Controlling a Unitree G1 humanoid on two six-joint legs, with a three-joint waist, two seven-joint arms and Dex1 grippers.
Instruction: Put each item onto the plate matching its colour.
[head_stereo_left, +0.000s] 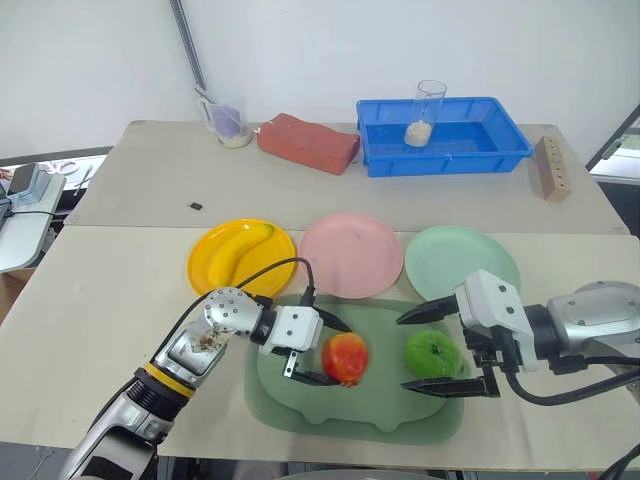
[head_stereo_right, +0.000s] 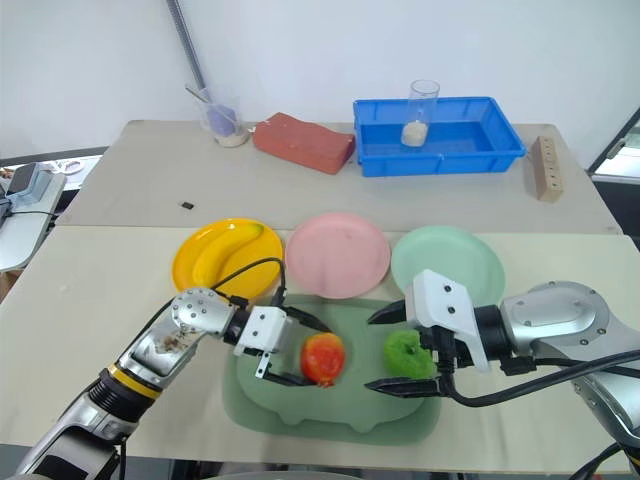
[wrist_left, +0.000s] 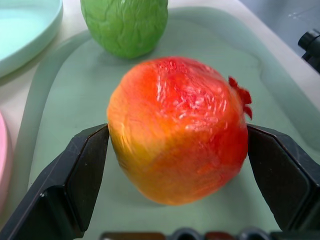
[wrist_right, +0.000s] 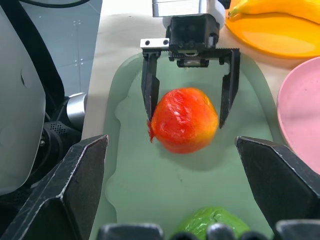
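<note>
Red-orange plastic toy pomegranate is seen upright on dull-green rounded tray, stem end tipped twd right gripper. Left gripper fingers bracket it, contact unclear. Right gripper is spread wide above bright green toy apple. Long yellow banana is laid diagonally across yellow plate

a: we see a plain white wall behind two beige tables pushed together, a seam running between them.

b: we also note a grey metal pole leaning against that wall, and a small side table with cluttered gear at the left edge. the light looks even and soft.
</note>
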